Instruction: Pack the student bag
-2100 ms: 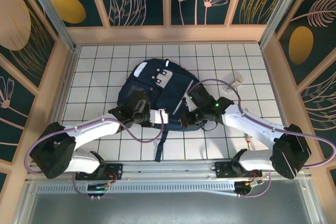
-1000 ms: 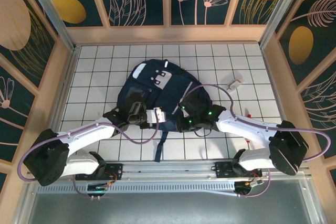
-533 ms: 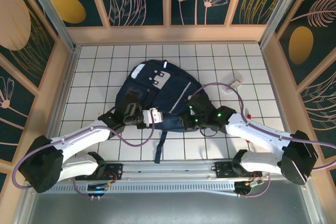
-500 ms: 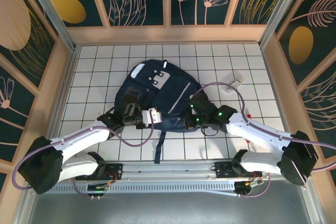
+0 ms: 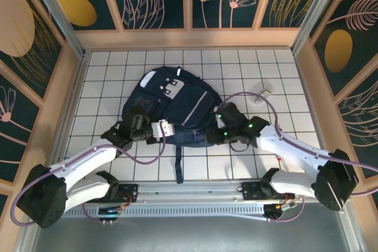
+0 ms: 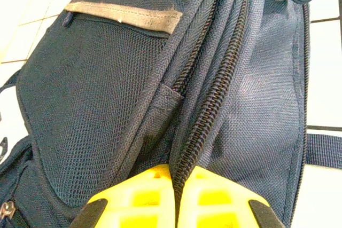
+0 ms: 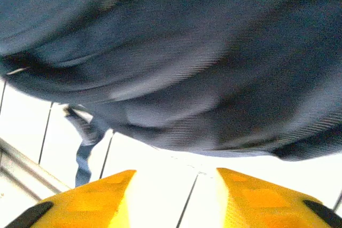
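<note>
At lower left of the top view the left arm reaches up and in to the bag's near-left corner. In its wrist view the left gripper point(image 6: 176, 175) sits at the bottom edge with its yellow fingers pressed flat together. The zipper point(image 6: 214, 94) runs straight down into the slit between them, so they appear to be pinching the seam there. That is a sensible hold for steadying the bag or pulling an opening taut.

The bag point(image 5: 177, 101) lies flat in the middle of the tiled table point(image 5: 106, 75), top towards the upper frame. A strap point(image 5: 179, 163) trails down towards the arm bases. Every zip in view looks closed, so I judge the packing has barely begun.

Right of centre, the right gripper point(image 7: 175, 177) hovers at the bag's lower-right edge. Its jaws stand partly apart with only white tile between them, holding nothing. The blurred navy fabric just above suggests it is lined up to take hold of that side.

Further right, in the upper right of the table, a small white item point(image 5: 264, 94) lies well apart from the bag. What it is cannot be told.
</note>
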You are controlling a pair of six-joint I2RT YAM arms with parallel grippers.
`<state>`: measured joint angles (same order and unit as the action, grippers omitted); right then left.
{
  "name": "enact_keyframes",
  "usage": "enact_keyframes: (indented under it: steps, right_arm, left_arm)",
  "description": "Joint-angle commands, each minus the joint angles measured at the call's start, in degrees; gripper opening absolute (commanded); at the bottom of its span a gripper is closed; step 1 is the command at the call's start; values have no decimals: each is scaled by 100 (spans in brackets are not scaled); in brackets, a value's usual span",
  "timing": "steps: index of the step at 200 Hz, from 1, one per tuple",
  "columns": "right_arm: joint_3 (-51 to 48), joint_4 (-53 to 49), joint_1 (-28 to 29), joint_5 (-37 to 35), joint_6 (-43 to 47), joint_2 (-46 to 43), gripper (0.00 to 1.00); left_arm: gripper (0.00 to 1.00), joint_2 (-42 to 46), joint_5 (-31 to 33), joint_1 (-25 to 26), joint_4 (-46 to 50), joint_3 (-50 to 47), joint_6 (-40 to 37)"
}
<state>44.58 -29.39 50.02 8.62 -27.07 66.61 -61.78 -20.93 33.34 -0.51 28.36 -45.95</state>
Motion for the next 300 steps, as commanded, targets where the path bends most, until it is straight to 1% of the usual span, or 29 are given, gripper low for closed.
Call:
enact_keyframes:
  steps: [1, 29, 65, 90, 112, 120, 131, 146, 150, 162, 183, 198, 215, 230, 236, 251, 263, 279, 300]
  right_arm:
    - [210, 534, 359, -528, -668, 76, 45]
    - [-8, 887, 413, -722, -884, 112, 48]
    - [36, 1119, 421, -482, -856, 380, 50]
    - [144, 1270, 454, -468, -870, 607, 49]
    - [255, 1269, 501, -608, -967, 797, 44]
    - [268, 1233, 545, -748, -1031, 839, 40]
    - [268, 1192, 603, -879, -1134, 878, 30]
    - [258, 1093, 666, -933, -1261, 885, 13]
    - [249, 1063, 687, -1050, -1280, 876, 8]
    - [245, 952, 711, -1069, -1317, 809, 0]
    - [239, 628, 711, -1077, -1267, 570, 0]
    - [260, 213, 700, -1191, -1135, 350, 0]
    - [247, -284, 532, -1231, -888, 95, 0]
    - [171, -611, 192, -988, -597, -85, 0]
    - [115, -675, 41, -709, -459, -174, 0]
    - [-8, -841, -369, -391, -128, -333, 0]
    - [-39, -972, -574, -190, 149, -396, 0]
    - [2, -1097, -606, -96, 402, -392, 0]
    - [-14, -1080, -571, 230, 668, -372, 0]
  left_arm:
    - [0, 8, -800, -25, -107, 135, 396]
    - [0, 58, -1045, -21, -257, 82, 595]
    - [0, -60, -1278, -21, -359, 158, 790]
    - [0, -171, -1348, -26, -412, 196, 920]
    - [0, -194, -1418, -22, -480, 199, 1024]
    - [0, -190, -1441, -22, -518, 196, 1067]
    - [0, -194, -1452, -21, -529, 190, 1073]
    - [0, -178, -1399, -27, -513, 174, 1067]
    - [0, -168, -1376, -22, -505, 170, 1049]
    - [0, -146, -1293, -23, -453, 170, 1001]
    - [0, -98, -1097, -22, -269, 211, 839]
    - [0, -122, -980, -42, -126, 267, 700]
    - [0, -182, -837, -80, -25, 306, 520]
    - [0, -242, -745, -118, -5, 271, 284]
    - [0, -262, -672, -132, -31, 243, 207]
    - [0, -291, -527, -159, -37, 190, 3]
    - [0, -284, -393, -194, -11, 167, -144]
    - [0, -256, -290, -290, 12, 177, -317]
    - [0, -311, -373, -512, 48, 313, -519]
